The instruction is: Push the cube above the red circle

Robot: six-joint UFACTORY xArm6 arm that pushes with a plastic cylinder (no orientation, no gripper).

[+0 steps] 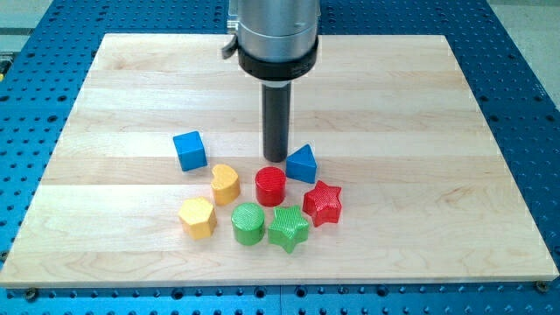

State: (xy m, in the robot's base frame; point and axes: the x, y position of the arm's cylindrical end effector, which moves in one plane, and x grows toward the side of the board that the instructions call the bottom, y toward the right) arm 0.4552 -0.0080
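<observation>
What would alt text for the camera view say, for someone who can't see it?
My tip rests on a wooden board just above the red cylinder, between the blue cube on the view's left and the blue triangular block on its right. Yellow, green and red blocks cluster below.

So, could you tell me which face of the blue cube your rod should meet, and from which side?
No gripping, only pushing: meet the blue cube on its flat face toward the view's left, pushing rightward toward the spot above the red cylinder. My tip sits there now, beside the blue triangular block, so it must circle around first.
</observation>
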